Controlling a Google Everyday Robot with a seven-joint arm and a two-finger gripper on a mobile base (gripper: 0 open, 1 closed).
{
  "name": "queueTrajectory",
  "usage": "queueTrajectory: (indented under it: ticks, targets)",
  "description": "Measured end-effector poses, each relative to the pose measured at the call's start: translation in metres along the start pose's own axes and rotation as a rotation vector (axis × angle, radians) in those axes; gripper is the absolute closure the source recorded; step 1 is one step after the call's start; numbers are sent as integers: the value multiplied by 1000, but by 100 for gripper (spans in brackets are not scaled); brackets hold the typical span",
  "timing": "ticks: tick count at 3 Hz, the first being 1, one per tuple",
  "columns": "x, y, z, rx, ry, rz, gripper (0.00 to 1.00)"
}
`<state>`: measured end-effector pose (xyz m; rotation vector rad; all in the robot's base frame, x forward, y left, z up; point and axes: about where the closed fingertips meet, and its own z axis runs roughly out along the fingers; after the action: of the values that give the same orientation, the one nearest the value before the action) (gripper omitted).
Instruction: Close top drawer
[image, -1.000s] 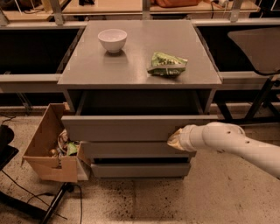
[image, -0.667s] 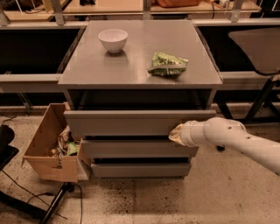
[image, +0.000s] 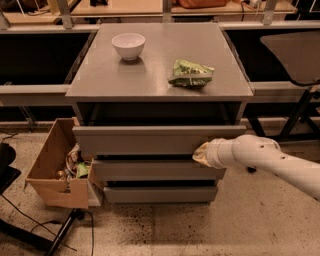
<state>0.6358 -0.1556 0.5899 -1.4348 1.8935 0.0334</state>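
The top drawer (image: 145, 140) is a wide matte grey drawer with a plain front, the uppermost of three in the grey cabinet. It stands slightly out, with a dark gap above its front edge. My gripper (image: 201, 154) is at the end of the white arm that comes in from the right. It presses against the lower right part of the drawer's front.
A white bowl (image: 128, 45) and a green crumpled bag (image: 190, 73) lie on the cabinet top (image: 100, 75). An open cardboard box (image: 55, 170) with clutter stands on the floor at the cabinet's left. A chair base and cables lie at bottom left. Dark shelving runs behind.
The top drawer has slid back into the cabinet and sticks out less than before. My gripper and arm have moved inward with it.
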Motion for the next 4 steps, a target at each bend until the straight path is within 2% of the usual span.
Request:
queueTrajectory:
  ticks: [3, 4]
  targets:
    - [0, 0, 0, 0, 0, 0, 13]
    - [0, 0, 0, 0, 0, 0, 0]
